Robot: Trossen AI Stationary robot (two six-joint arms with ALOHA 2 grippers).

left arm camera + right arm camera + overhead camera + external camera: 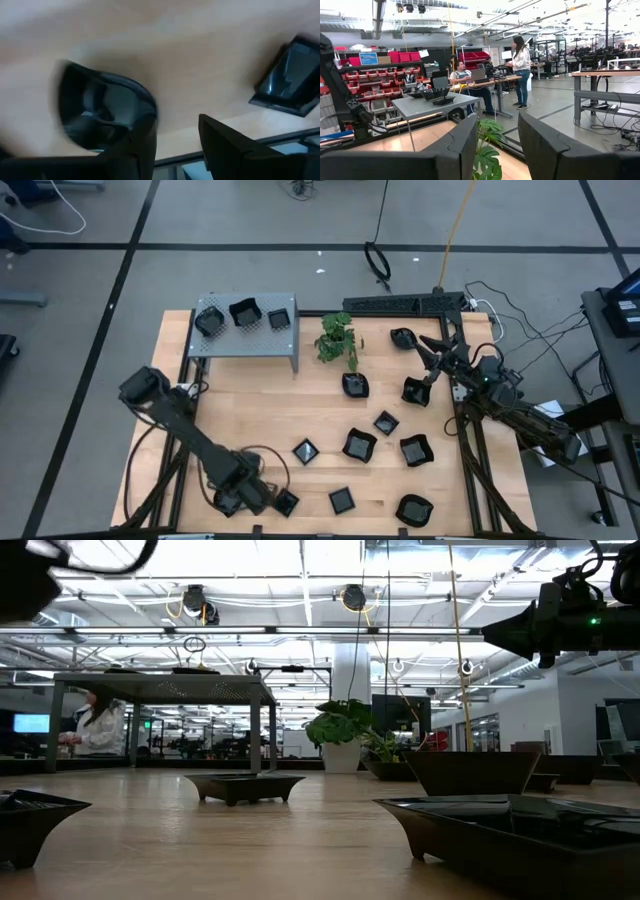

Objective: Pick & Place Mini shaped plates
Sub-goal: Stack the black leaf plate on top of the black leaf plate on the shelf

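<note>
Left gripper (268,498) hung low by the surface's (250,410) near edge, fingers (137,150) parted and empty between two dishes. Best closed squarely before lifting toward the shelf (245,340). Right gripper (432,360) idled raised at the far right corner, fingers apart and empty.

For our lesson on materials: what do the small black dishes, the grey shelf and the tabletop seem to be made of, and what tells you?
Small black dishes: probably glazed ceramic or hard plastic; their dark surfaces are glossy and catch light reflections.
Grey shelf: looks like matt metal; its flat top is perforated with rows of small holes.
Tabletop: light wood with a smooth finish; plank seams and grain show.
</note>
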